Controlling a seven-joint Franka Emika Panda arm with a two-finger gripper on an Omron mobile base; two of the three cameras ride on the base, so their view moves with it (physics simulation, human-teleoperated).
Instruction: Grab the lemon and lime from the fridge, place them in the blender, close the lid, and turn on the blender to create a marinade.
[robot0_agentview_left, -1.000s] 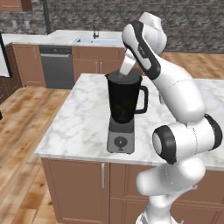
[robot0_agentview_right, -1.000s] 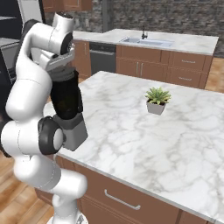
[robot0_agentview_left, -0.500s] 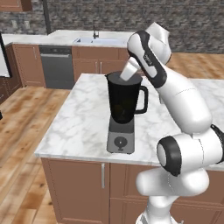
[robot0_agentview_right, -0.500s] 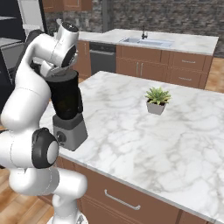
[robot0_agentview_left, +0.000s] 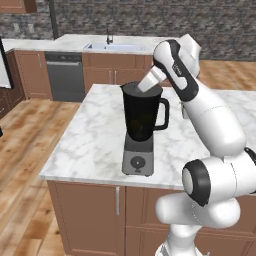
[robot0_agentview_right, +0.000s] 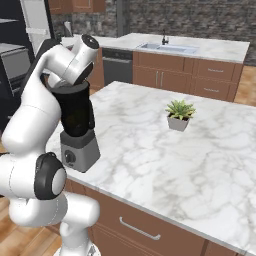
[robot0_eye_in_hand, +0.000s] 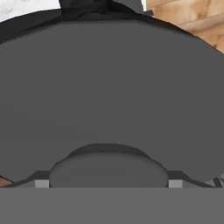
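The robot's pincer (robot0_agentview_left: 141, 86) is gripping the dark lid (robot0_eye_in_hand: 109, 96) by its knob. The lid is sitting on the blender (robot0_agentview_left: 141, 125) on the marble table (robot0_agentview_left: 95, 145). If the lid is lying crooked, blending could spill the marinade.

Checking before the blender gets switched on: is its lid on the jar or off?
On. The lid covers the top of the blender, the hand right above it.
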